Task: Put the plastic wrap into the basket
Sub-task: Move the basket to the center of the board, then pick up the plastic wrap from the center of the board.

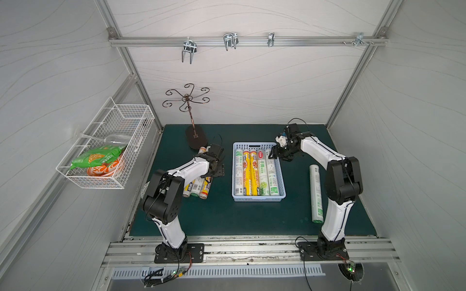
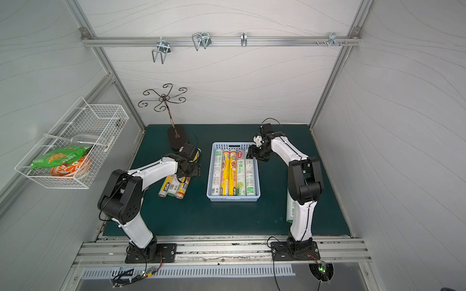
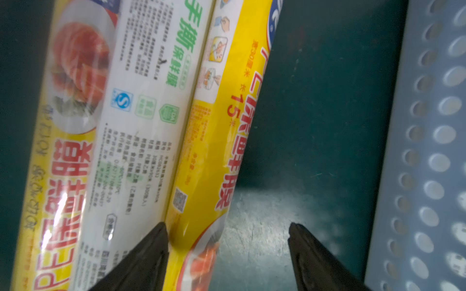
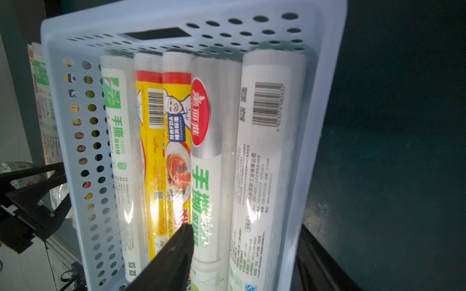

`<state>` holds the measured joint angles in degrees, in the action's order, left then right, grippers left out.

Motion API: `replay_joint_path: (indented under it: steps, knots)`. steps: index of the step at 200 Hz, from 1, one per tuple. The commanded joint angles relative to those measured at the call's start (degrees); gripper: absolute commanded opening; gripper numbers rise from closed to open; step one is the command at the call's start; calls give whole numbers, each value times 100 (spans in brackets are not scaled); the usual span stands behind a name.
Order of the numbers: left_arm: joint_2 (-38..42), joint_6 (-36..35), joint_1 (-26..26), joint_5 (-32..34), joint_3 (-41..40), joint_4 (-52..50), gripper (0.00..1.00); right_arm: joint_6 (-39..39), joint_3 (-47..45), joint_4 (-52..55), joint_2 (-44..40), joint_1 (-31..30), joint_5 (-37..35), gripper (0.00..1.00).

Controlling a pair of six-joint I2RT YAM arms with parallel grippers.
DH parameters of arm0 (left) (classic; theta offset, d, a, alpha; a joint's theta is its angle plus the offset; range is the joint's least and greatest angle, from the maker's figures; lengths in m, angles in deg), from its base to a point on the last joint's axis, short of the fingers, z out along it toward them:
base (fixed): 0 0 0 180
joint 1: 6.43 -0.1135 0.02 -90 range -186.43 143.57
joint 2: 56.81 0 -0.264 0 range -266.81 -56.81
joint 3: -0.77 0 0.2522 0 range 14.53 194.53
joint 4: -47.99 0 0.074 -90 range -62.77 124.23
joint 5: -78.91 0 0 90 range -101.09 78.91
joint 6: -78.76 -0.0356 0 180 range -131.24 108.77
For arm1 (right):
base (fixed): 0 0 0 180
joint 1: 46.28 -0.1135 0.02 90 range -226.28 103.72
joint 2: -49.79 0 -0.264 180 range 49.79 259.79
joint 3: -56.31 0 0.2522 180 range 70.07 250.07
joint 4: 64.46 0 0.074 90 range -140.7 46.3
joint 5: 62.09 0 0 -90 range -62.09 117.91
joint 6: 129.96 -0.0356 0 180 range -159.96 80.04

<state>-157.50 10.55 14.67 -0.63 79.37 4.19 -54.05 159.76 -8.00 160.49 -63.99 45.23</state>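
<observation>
A white-panelled booth on an aluminium frame closes round a dark green worktop [image 1: 252, 219]. In the middle of it stands the light-blue basket [image 1: 258, 199]. Five rolls [image 1: 255, 173] of plastic wrap lie in it side by side, touching. Their long axes run from the front edge toward the back wall, in line with the basket's long sides.

The right tool [image 4: 244, 228] hangs over the basket's far right corner, its fingers apart and gripping nothing. One finger [image 4: 174, 257] sits above the seam between a yellow roll and the green-lettered roll [image 4: 209, 189]. The other finger [image 4: 317, 264] is outside the basket wall [image 4: 311, 126], so the two rightmost rolls lie under the gap.

Left of the basket, three rolls [image 1: 199, 187] lie on the worktop, touching one another. They point front to back, with their far ends leaning a little toward the basket. The left tool [image 3: 228, 229] is low over them, fingers apart and not clamped. One fingertip [image 3: 151, 252] is at the groove between the white roll [image 3: 141, 126] and the yellow roll nearest the basket [image 3: 216, 151]. The other fingertip [image 3: 310, 257] is over bare worktop between that roll and the basket. The yellow roll runs crosswise to the gap.

A single roll [image 1: 315, 194], white and green, lies right of the basket beside the right arm, parallel to the basket and well apart from both tools.
</observation>
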Motion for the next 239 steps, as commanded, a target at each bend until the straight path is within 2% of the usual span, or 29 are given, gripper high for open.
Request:
replay_joint_path:
  steps: [1, 52, 126, 174, 239]
  knots:
    - [-150, -129, -23, 36, 246, 75, 80, -61, -91, 298, -612, -113, 227, 65]
    - [-363, -244, -26, -261, 393, 71, 80, -405, -434, 624, -1388, -115, 61, 65]
    - [-754, -304, -18, -575, 671, -81, 76, -601, -805, 773, -2184, -118, 298, 65]
    - [-852, -332, 16, -727, 679, -114, 66, -591, -970, 836, -2396, -111, 320, 65]
    - [-757, -375, 82, -971, 645, -93, 45, -570, -1063, 884, -2503, -110, 282, 65]
